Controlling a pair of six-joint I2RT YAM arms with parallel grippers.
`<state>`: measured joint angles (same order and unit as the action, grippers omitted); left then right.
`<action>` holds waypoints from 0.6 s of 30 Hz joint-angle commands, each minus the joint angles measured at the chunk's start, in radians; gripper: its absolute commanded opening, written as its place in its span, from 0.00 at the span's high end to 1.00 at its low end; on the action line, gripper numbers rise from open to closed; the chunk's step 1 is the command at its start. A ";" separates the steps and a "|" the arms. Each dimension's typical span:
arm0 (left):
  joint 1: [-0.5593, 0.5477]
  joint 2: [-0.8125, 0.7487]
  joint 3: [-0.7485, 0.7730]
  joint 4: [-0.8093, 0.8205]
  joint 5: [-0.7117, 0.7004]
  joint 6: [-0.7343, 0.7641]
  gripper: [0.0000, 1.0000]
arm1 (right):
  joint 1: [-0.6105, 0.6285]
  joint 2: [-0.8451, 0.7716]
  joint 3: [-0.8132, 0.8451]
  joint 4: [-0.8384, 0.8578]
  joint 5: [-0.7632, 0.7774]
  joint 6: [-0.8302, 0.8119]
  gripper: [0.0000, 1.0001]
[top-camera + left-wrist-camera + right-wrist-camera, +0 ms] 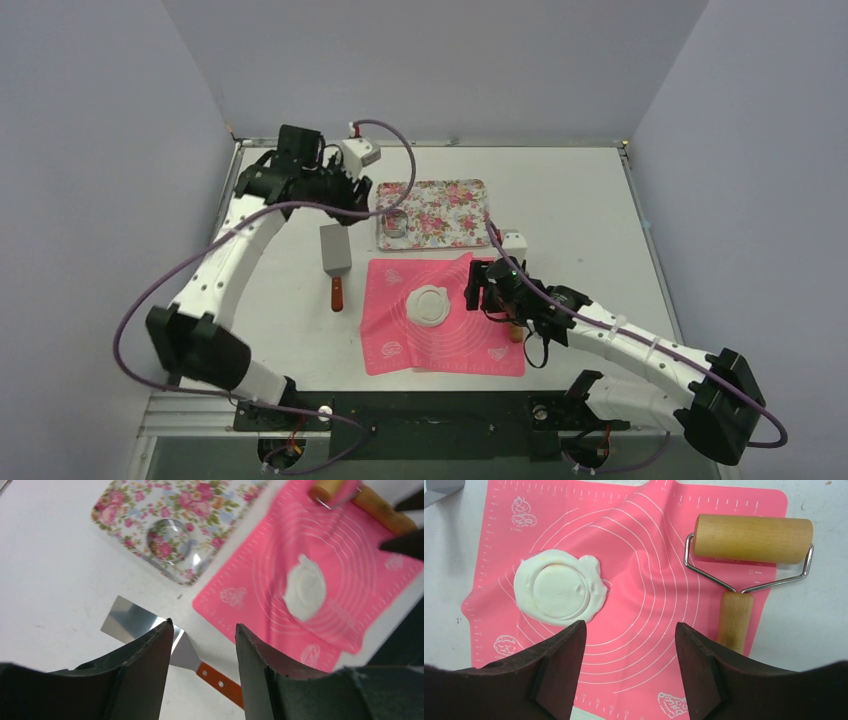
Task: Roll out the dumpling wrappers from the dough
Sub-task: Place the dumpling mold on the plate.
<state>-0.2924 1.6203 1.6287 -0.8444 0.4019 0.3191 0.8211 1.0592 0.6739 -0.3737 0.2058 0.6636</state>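
Pink mat [639, 555] bears one dough sheet [594, 580], one roller [751, 539]

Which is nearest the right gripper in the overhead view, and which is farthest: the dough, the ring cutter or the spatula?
1. The dough, on the pink mat, right beside the right gripper.
2. The ring cutter, on the floral tray beyond the mat's far edge.
3. The spatula, on the table off the mat's left side.

Matt dough [594, 582], wooden roller [753, 538], shiny metal spatula [131, 622]
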 commanded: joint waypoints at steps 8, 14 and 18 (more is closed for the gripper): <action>-0.373 -0.404 -0.553 -0.232 0.017 0.281 0.49 | 0.130 -0.120 -0.035 -0.337 0.191 0.293 0.42; -0.672 -0.529 -0.800 -0.042 -0.092 0.284 0.47 | 0.179 -0.265 -0.175 -0.435 0.226 0.474 0.41; -0.783 -0.517 -0.894 0.099 -0.184 0.301 0.45 | 0.218 -0.205 -0.188 -0.365 0.244 0.502 0.40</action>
<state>-0.9916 1.1160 0.7856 -0.9539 0.3183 0.5854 1.0061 0.7998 0.4835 -0.7731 0.3943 1.0760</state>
